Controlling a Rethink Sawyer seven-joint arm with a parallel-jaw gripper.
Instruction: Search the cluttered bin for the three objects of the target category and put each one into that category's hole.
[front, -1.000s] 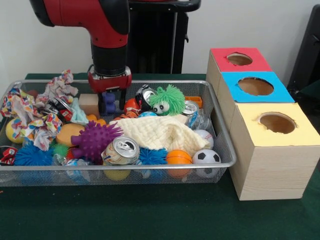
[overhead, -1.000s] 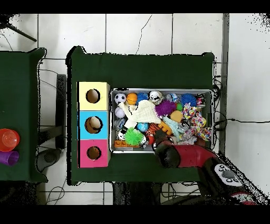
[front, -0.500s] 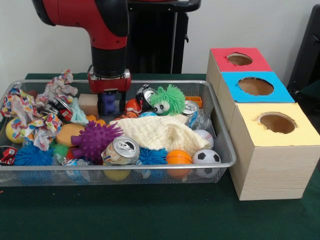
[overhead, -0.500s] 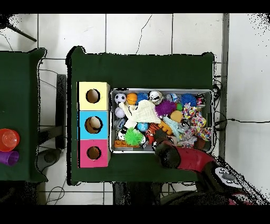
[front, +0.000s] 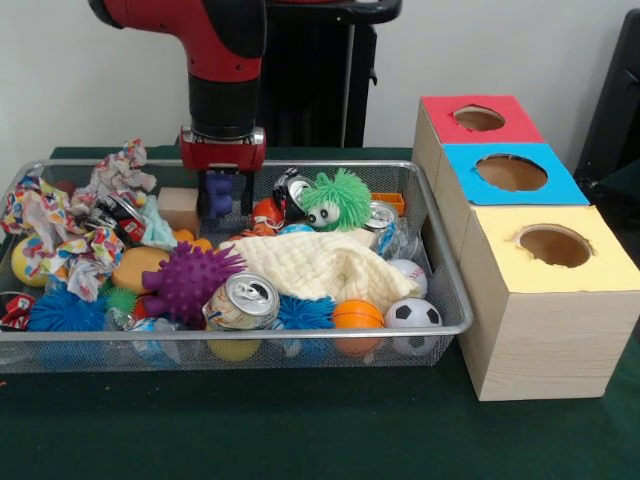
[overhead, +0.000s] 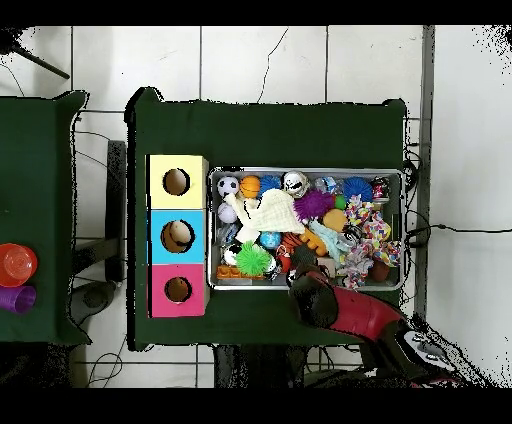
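Three boxes: one row beside the bin, topped red (front: 478, 118), blue (front: 511, 172) and yellow (front: 553, 247), each with one round hole; in the overhead view the blue-topped box's hole shows something pale inside, kind not discernible.
Bin: one wire mesh bin (front: 452, 296), heaped full, standing just beside the boxes.
Cans: at least four counted in the front view; one upright near the front rim (front: 243, 300), one dark can (front: 289, 187) beside the green toy, one silver can (front: 380, 218) toward the box side.
Spiky toys: one purple (front: 187, 278), one green with eyes (front: 335, 200), two blue at the front (front: 66, 309) (front: 305, 312).
Balls: one orange (front: 357, 315), one soccer ball (front: 412, 313), one white ball (front: 409, 271) behind it, one yellow ball (front: 27, 262) at the far end of the bin from the boxes.
Other contents: one cream knitted cloth (front: 325, 265) across the middle; crumpled patterned paper (front: 48, 222) piled at the end away from the boxes; one tan block (front: 178, 207).
Gripper: the gripper (front: 222, 196) points straight down over the back of the bin, beside the tan block; its fingers are open, with a small blue-purple object (front: 220, 190) seen between them; kind of object not discernible.
Arm: red and black (overhead: 345, 305), entering over the bin's rear rim.
Surface: dark green cloth table (front: 300, 420).
Room: white wall in the front view; pale tiled floor (overhead: 260, 60) in the overhead view; a second green table (overhead: 35, 150) alongside, carrying one red item (overhead: 15, 264) and one purple item (overhead: 14, 298).
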